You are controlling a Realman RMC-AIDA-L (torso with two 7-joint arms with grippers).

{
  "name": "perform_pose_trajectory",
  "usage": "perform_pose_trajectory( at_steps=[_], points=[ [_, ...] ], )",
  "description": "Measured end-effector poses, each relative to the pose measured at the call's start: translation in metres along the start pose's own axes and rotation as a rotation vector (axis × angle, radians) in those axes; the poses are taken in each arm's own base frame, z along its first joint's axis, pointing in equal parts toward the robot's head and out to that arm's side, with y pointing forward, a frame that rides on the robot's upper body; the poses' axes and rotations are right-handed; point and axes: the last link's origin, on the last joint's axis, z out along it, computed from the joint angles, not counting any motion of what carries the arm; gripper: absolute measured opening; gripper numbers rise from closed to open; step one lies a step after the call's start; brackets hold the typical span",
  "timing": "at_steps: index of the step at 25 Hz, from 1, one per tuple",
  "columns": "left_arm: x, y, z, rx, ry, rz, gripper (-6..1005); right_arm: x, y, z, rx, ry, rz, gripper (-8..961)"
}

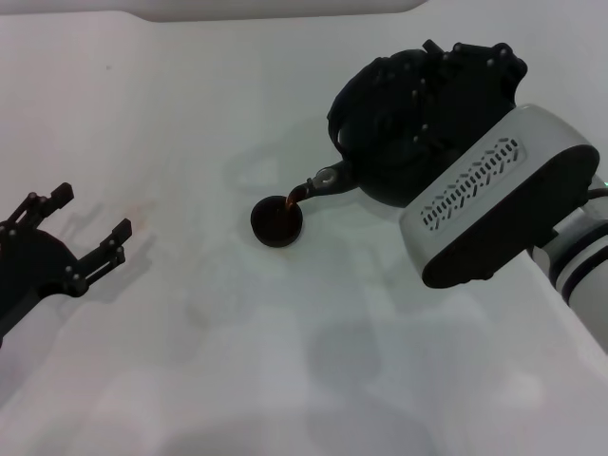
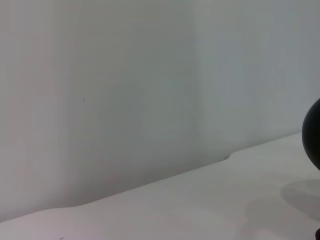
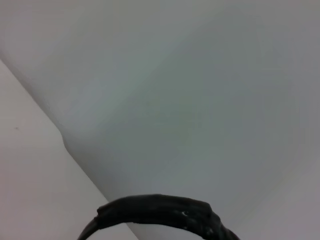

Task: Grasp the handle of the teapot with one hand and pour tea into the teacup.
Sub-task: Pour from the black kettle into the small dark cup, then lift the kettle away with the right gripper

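In the head view the right gripper point(image 1: 446, 71), a black jointed claw at the end of the white vented forearm, sits on top of the large, squat, round black teapot point(image 1: 385, 142) and appears clamped on its handle; the fingers themselves are lost against the black pot, so how far they are closed cannot be told. The teapot is tipped toward the robot's left, its short spout with the pale metallic tip point(image 1: 321, 180) pointing down and a thin brown stream running from that tip into the tiny round dark brown-black teacup point(image 1: 276, 219). The teacup stands upright on the white tabletop point(image 1: 285, 361), just beside and below the spout, well to the left of the right gripper, with dark liquid inside.

In the right wrist view, the black arched handle point(image 3: 160, 212) with its rough wrapped surface crosses the near edge of the picture.

The left gripper point(image 1: 76, 233) hovers low at the table's left side, well apart from the teacup, its black fingers spread wide and holding nothing. In the left wrist view a rounded black edge of the teapot point(image 2: 312, 135) shows at the side, with the pale wall point(image 2: 125, 90) behind.
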Motion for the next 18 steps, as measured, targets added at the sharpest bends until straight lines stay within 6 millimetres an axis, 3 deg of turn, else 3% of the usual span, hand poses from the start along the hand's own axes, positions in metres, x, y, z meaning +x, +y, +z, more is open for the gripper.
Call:
perform_pose_trajectory(
  at_steps=[18],
  points=[
    [-0.0009,-0.0008,0.0021,-0.001,-0.011,0.004,857,0.0004,-0.0008,0.0016,0.003,0.001,-0.003,106]
  ],
)
